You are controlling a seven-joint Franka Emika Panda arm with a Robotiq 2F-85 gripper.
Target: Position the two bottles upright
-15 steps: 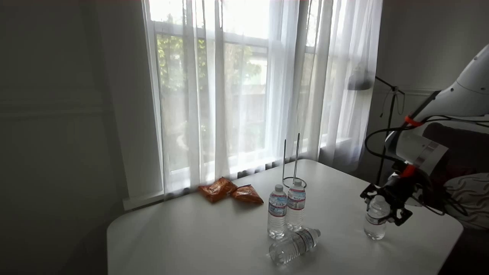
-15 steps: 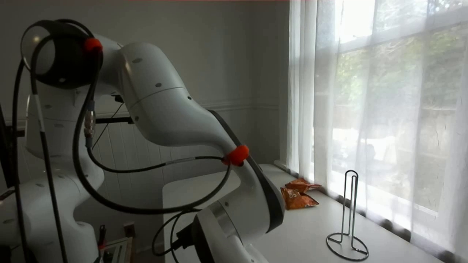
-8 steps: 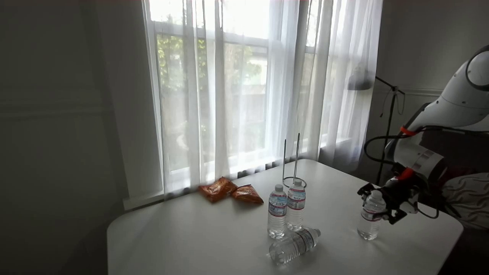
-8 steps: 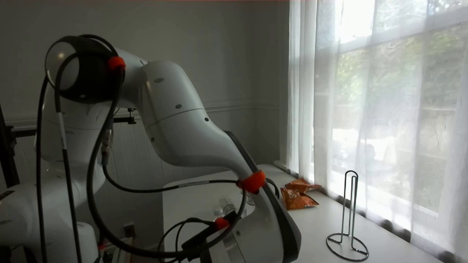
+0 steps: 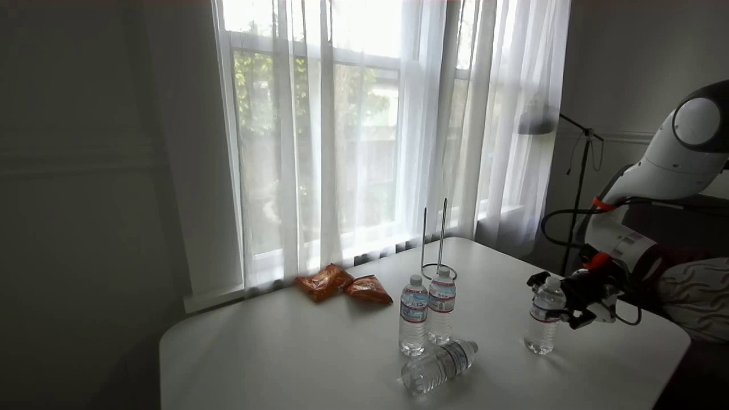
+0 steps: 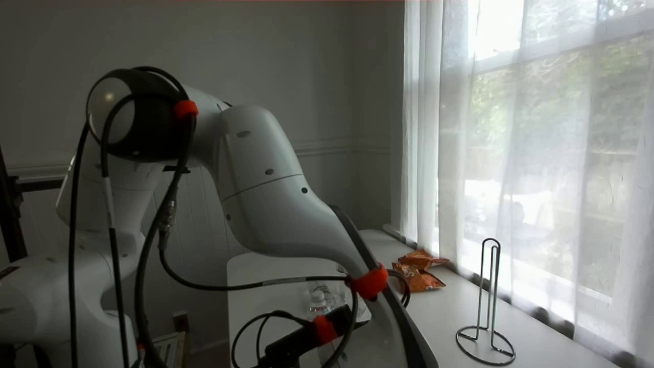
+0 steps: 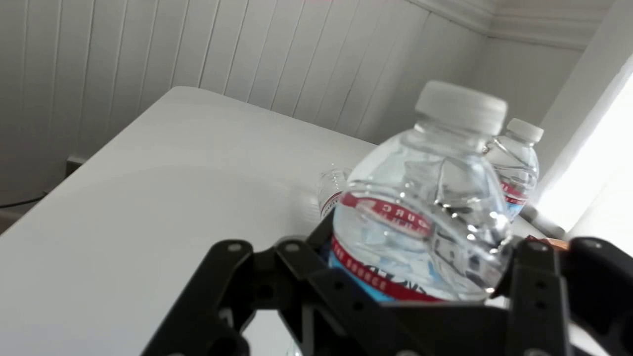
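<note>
Held bottle [image 5: 540,327] leans toward one o'clock in an exterior view, gripper [image 5: 545,298] clamped round it; plumb it, seat it, release (soft plastic, probably). Lying bottle [image 5: 438,367]: its eight o'clock.

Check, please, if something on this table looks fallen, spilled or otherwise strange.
Yes: in an exterior view, one bottle lies on its side, odd because two neighbouring bottles stand upright. The held bottle in the claw seems to lean slightly, though perspective may cause that. I see no spill.
</note>
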